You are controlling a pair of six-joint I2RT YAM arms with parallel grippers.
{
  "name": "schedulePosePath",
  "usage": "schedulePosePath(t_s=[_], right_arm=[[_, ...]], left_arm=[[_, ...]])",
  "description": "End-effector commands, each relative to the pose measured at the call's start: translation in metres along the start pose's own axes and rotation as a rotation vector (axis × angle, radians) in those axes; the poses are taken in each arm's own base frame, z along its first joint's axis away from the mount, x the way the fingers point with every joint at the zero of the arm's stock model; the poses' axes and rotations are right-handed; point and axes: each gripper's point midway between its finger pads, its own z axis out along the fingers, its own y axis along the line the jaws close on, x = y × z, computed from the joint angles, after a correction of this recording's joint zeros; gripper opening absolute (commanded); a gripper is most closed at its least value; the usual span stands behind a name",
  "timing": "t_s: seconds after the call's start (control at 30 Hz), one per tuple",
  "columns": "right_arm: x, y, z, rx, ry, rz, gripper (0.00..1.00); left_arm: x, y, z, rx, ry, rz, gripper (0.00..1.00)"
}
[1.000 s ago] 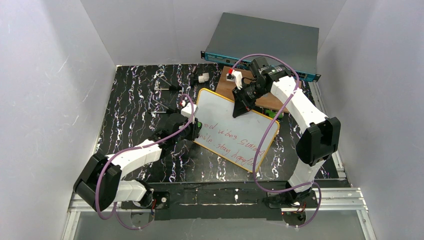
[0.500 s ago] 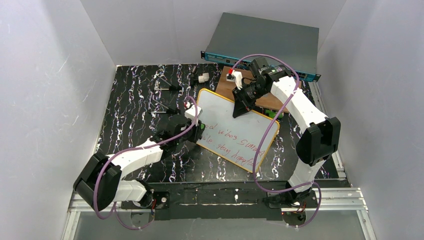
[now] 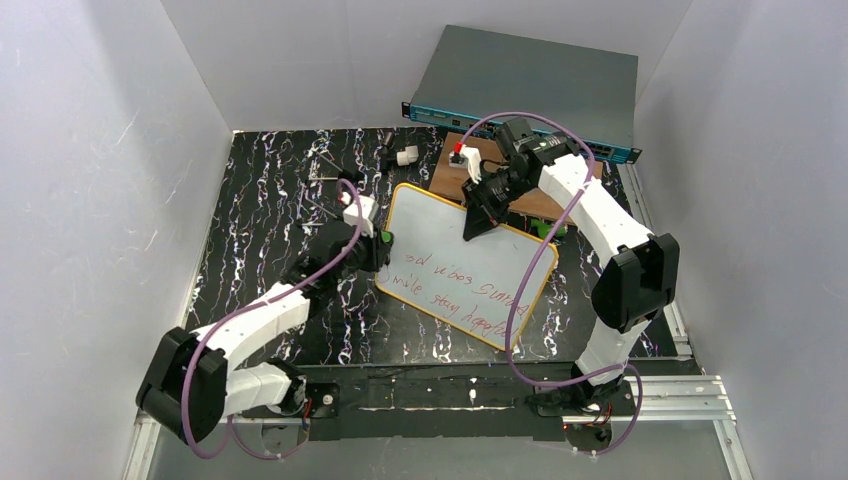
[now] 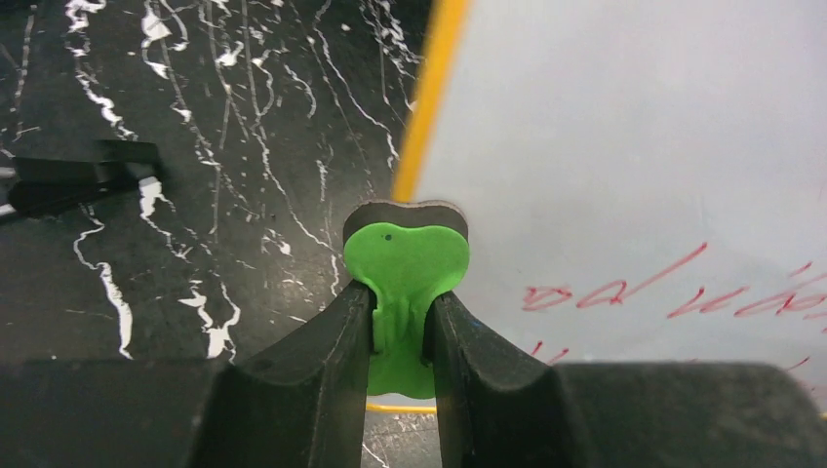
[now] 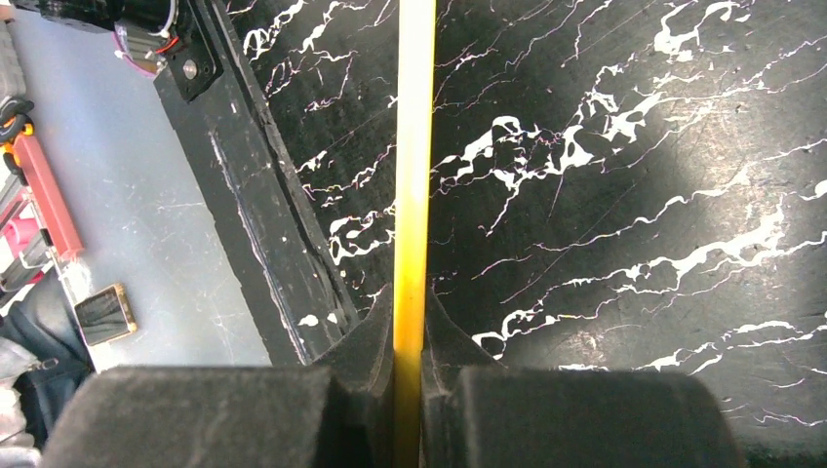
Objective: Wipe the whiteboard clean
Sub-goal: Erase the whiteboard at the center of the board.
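Orange-yellow-framed whiteboard (image 3: 470,265) sits skewed on black marbled bench (image 3: 260,210) in top view, red handwriting (image 3: 460,290) on its near half. Left wrist: left jaws clamped on green eraser (image 4: 407,268), eraser over whiteboard's left frame. Right wrist: right jaws clamped on whiteboard's frame, seen edge-on.

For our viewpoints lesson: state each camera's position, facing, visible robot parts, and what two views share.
Top external: above and behind, looking down on the black marbled table; both white arms show.
Left wrist: on the left hand, which grips a green heart-shaped eraser at the edge of the white, orange-framed whiteboard.
Right wrist: behind the right hand, clamping the whiteboard frame edge-on.
Shared: top and left wrist show red handwriting.
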Motion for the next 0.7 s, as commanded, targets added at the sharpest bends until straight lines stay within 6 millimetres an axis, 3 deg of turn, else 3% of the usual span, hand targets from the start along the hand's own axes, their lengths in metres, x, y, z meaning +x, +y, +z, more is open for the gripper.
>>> schedulePosePath(t_s=[0.0,0.27,0.47,0.67], right_arm=[[0.004,0.016,0.001,-0.048,0.009,-0.072,0.01],[0.005,0.012,0.003,-0.037,0.018,-0.065,0.01],[0.005,0.009,0.004,-0.028,0.024,-0.054,0.01],[0.005,0.009,0.005,-0.032,0.023,-0.051,0.01]], left_arm=[[-0.029,0.003,-0.010,0.025,-0.059,-0.116,0.00],[-0.021,-0.026,-0.022,0.203,-0.090,-0.107,0.00],[0.003,-0.043,-0.024,0.208,-0.051,-0.004,0.00],[0.031,-0.051,-0.013,0.148,0.027,0.110,0.00]])
